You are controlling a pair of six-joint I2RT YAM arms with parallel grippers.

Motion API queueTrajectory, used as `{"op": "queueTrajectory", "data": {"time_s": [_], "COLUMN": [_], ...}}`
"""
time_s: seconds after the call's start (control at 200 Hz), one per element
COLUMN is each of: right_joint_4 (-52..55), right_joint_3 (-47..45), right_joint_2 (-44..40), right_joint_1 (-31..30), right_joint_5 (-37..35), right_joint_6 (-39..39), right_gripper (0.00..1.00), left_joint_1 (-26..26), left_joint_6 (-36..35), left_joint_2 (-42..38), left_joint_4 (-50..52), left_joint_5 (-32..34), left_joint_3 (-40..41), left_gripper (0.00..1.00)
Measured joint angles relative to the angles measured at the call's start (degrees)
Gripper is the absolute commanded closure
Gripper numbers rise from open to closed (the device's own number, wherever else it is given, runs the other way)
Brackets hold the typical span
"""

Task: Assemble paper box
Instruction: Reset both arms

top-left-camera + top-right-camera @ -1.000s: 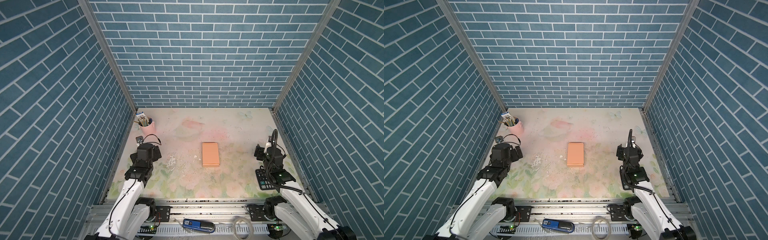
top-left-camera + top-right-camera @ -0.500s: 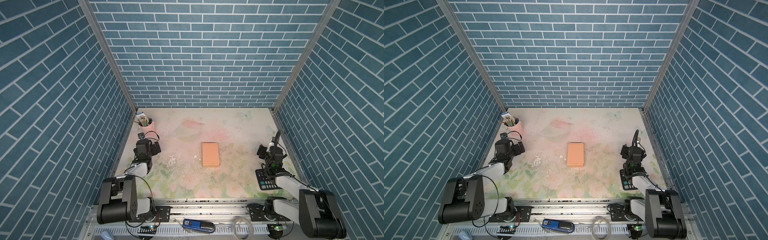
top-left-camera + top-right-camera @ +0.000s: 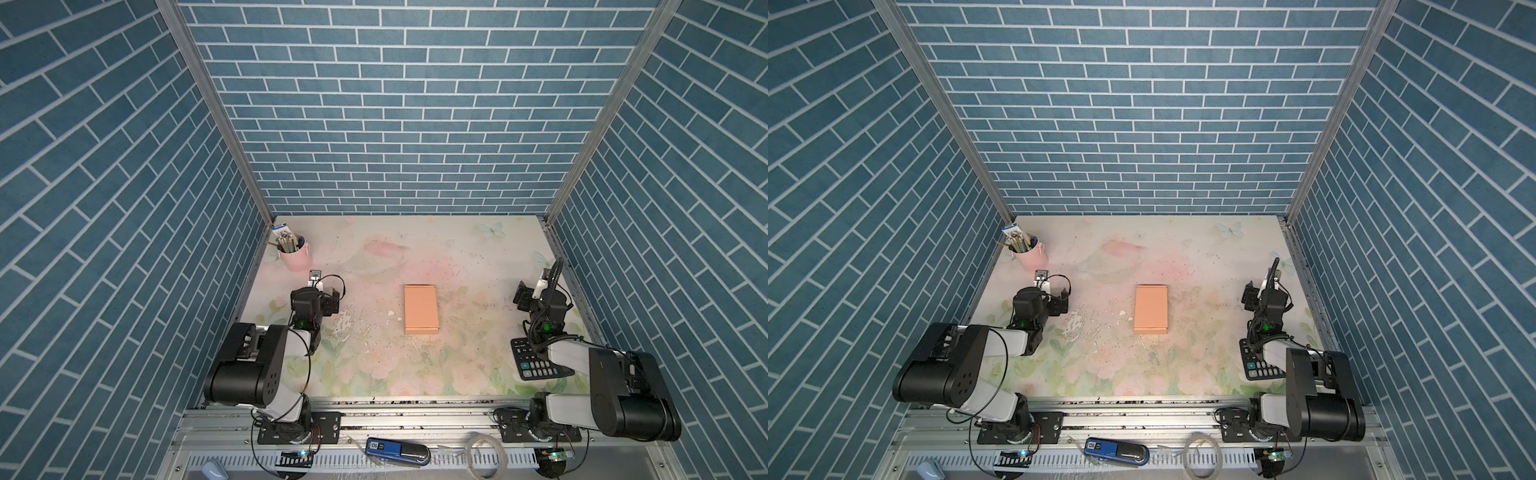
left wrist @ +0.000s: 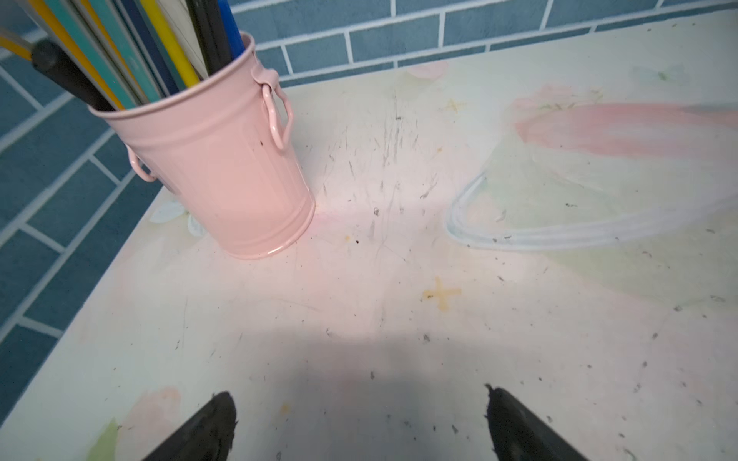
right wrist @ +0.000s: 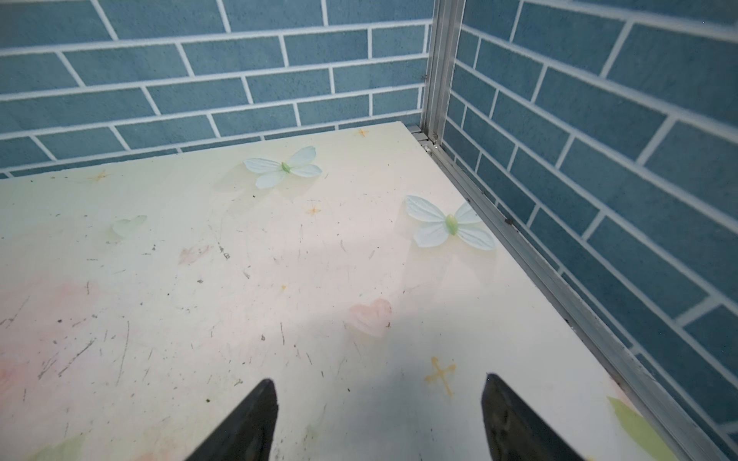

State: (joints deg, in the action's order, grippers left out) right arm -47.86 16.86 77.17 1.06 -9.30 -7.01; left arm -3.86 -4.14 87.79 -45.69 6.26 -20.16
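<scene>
Top views both show the paper box (image 3: 421, 309) between my left end effector (image 3: 334, 297) and right end effector (image 3: 521, 296). Both are wide open and empty. The box's long axis points toward the table (image 3: 457, 257) far edge, and the left looks marginally nearer.

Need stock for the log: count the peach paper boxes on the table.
1. The paper box lies closed in the middle of the table, touching nothing else. None seems hidden.

Left arm (image 3: 253, 365) and right arm (image 3: 619, 386) fold low; left gripper (image 4: 357, 395) and right gripper (image 5: 378, 382) spread wide, holding nothing.
</scene>
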Motion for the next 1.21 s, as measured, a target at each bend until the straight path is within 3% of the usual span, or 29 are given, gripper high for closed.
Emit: {"op": "queueTrajectory", "data": {"time_s": [0.3, 0.475, 0.585, 1.205], "right_joint_4": [-13.5, -8.4, -6.5, -3.4], "right_joint_3": [-3.5, 1.0, 5.1, 5.2], "right_joint_2": [10.7, 11.1, 11.1, 11.1], "right_joint_1": [1.4, 1.6, 1.6, 1.6], "right_joint_5": [3.7, 4.4, 4.5, 4.6], "right_joint_6": [0.0, 0.0, 0.6, 1.3], "right_gripper": [0.2, 0.16, 0.01, 0.01], "left_joint_1": [2.4, 2.4, 2.4, 2.4], "left_joint_6": [0.4, 0.5, 0.5, 0.5], "left_joint_2": [-0.2, -0.2, -0.2, -0.2], "left_joint_4": [-1.9, -2.2, -2.2, -2.2], "left_joint_5": [-2.3, -2.7, -2.8, -3.0], "left_joint_3": [-1.8, -1.8, -1.8, -1.8], "left_gripper": [0.0, 0.0, 0.0, 0.01]}}
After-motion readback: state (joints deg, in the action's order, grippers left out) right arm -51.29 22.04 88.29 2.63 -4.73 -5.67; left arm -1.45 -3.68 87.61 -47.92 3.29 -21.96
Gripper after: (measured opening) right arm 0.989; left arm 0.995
